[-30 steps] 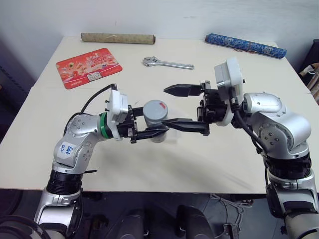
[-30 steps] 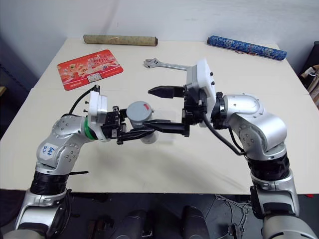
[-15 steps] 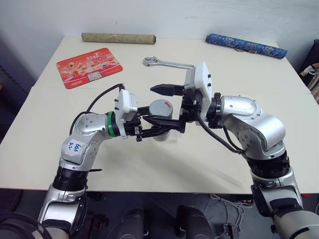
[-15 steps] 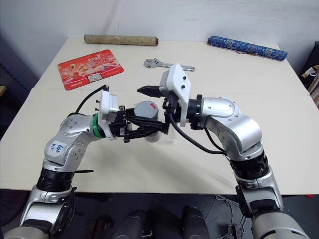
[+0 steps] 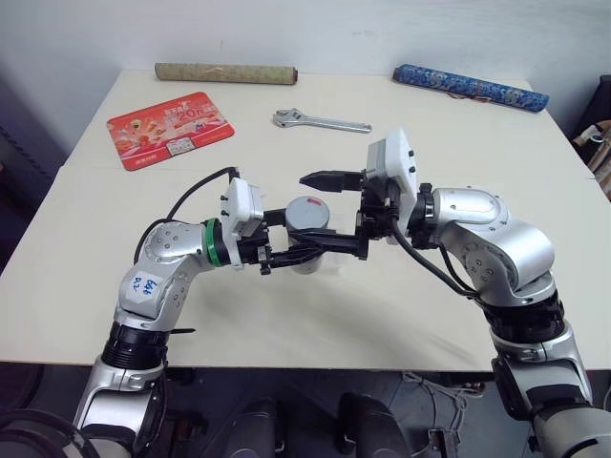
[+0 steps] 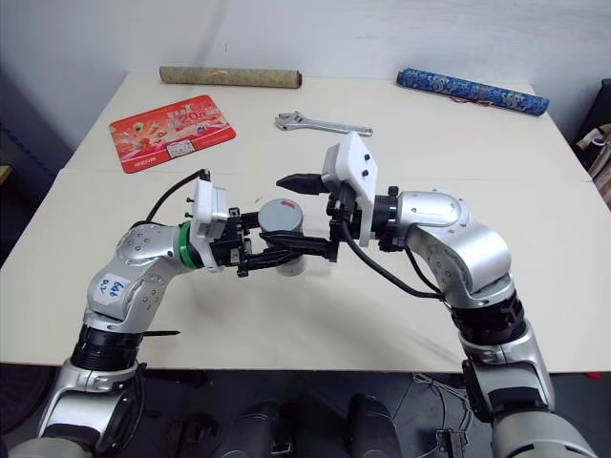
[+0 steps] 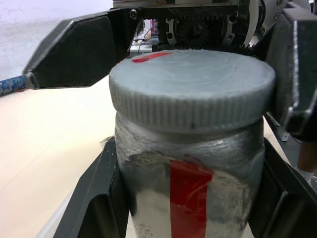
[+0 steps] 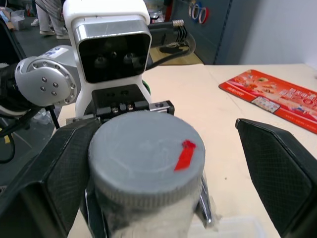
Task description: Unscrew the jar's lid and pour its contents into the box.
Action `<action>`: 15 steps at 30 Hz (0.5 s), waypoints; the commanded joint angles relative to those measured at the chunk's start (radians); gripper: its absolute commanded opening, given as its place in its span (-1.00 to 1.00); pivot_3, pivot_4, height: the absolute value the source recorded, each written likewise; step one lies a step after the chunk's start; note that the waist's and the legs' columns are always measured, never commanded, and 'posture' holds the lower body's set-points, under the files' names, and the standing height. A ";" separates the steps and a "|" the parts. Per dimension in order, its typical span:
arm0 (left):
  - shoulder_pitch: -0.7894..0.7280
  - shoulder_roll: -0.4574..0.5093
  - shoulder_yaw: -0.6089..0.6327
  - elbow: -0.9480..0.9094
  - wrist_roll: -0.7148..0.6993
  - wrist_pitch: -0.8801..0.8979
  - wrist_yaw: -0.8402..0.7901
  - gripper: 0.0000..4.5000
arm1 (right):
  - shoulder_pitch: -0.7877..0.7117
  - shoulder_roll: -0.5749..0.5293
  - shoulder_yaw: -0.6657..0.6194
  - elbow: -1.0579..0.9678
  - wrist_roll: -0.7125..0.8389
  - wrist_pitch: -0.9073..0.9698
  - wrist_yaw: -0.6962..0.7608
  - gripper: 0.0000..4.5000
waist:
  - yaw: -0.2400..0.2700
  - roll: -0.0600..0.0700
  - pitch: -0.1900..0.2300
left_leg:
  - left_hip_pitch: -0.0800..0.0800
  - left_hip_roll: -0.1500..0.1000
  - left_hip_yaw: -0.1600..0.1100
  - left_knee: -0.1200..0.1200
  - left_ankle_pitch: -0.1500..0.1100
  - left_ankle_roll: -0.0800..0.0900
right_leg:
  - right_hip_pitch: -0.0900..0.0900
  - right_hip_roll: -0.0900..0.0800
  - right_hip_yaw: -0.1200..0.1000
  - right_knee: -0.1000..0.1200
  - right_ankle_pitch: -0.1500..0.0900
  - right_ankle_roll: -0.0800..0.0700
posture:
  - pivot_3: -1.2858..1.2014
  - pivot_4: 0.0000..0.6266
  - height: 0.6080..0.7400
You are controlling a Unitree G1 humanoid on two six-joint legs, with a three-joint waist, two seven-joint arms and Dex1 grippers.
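The left gripper point(image 5: 286, 250) was pressed together on the body of the jar point(image 5: 307, 232), holding it upright above the middle of the table point(image 5: 305, 315), nearer the front edge than the back. In the left wrist view the black fingers point(image 7: 94, 198) bore on both sides of the silvery wall below the lid point(image 7: 192, 94), with the red label stripe facing the camera. The lid was seated on the jar, its ribbed rim unbroken all round and a red mark on its top face. The right gripper point(image 5: 329, 215) stood spread wide around the lid from the opposite side; in the right wrist view one finger point(image 8: 59, 163) lay against or just beside the rim, while the other stood well apart from it. The clear box point(image 8: 233, 229) showed as a pale edge below the jar in the right wrist view; its exact position on the table could not be determined. The contents could not be seen through the wall. In my judgement the step in hand was to take hold of the lid, not yet done. To do it well, the right gripper should centre on the lid so both fingers meet the ribbed rim evenly before closing. The left grip should stay firm on the body, or the jar may turn with the lid. A wrench point(image 5: 321, 120), a red printed card point(image 5: 170, 128), a cardboard tube point(image 5: 226, 72) and a blue patterned roll point(image 5: 471, 87) lay towards the back edge, clear of the work.
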 commanded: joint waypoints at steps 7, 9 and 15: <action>0.004 -0.003 0.005 -0.036 -0.008 -0.047 -0.023 0.07 | 0.051 -0.071 -0.105 0.025 0.032 -0.019 0.054 0.98 | 0.000 0.000 0.000 | 0.000 0.000 0.000 0.000 0.000 0.000 | 0.000 0.000 0.000 0.000 0.000 0.000 | 0.03 -0.52 1.00; 0.006 -0.003 0.007 -0.036 -0.007 -0.049 -0.019 0.07 | 0.070 -0.086 -0.122 0.019 0.051 -0.021 0.079 0.98 | 0.002 0.000 0.000 | 0.000 0.000 0.000 0.000 0.000 0.000 | 0.000 0.000 0.000 0.000 0.000 0.000 | 0.03 -0.52 1.00; 0.013 0.003 0.016 -0.038 -0.002 -0.052 -0.009 0.07 | 0.105 -0.120 -0.179 -0.041 0.149 0.031 0.128 0.98 | 0.002 0.000 0.000 | 0.000 0.000 0.000 0.000 0.000 0.000 | 0.000 0.000 0.000 -0.001 0.000 0.000 | 0.03 -0.52 1.00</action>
